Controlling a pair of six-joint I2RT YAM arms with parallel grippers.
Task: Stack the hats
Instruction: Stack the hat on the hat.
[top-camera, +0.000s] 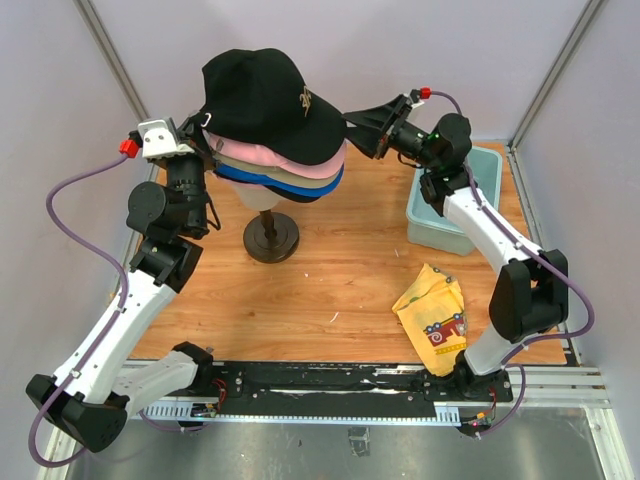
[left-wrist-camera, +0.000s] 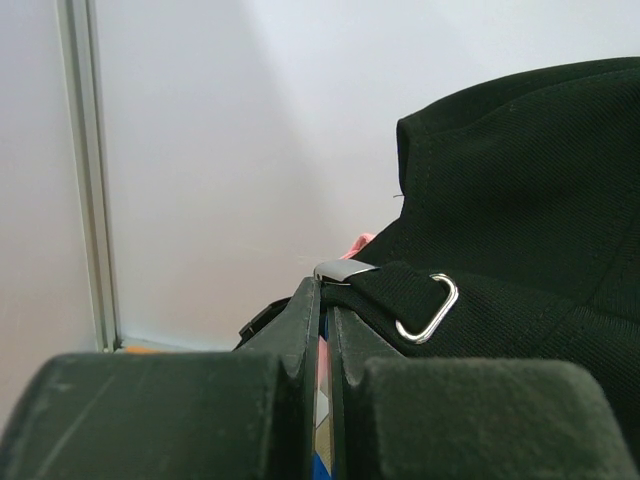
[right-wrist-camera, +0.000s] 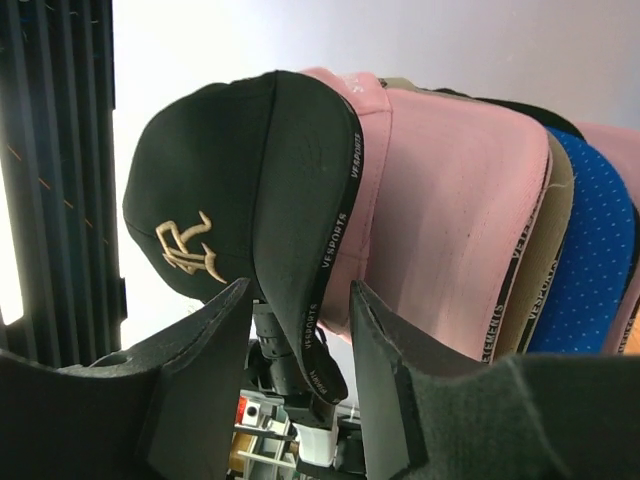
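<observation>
While the hats (top-camera: 270, 130) sit piled one over another on the cream mannequin head (top-camera: 262, 196), the black cap (top-camera: 262, 100) with its gold logo lies on top, its brim pointing towards the right arm. Under it, the brims of a pink cap (right-wrist-camera: 440, 200), a tan cap (right-wrist-camera: 560, 180) and a blue cap (right-wrist-camera: 590, 250) show in layers. The head rests on a dark stand (top-camera: 271, 238) towards the back of the wooden surface (top-camera: 330, 280).

The right hand (top-camera: 350, 122) is at the brim end of the pile. Its fingers (right-wrist-camera: 215, 340) stand apart, and the black cap's brim passes between them.

The left hand (top-camera: 198, 130) is at the rear of the pile, its fingers (left-wrist-camera: 290, 330) pressed together just beside the black cap's strap (left-wrist-camera: 390, 285) and silver clasp (left-wrist-camera: 343, 270). A thin sliver of colour shows in the seam between them, and whether cloth is pinched there cannot be told.

A pale blue bin (top-camera: 435, 225) sits at the right of the surface. A yellow cloth (top-camera: 435, 315) with red print lies nearer the arm bases, well apart from the stand
</observation>
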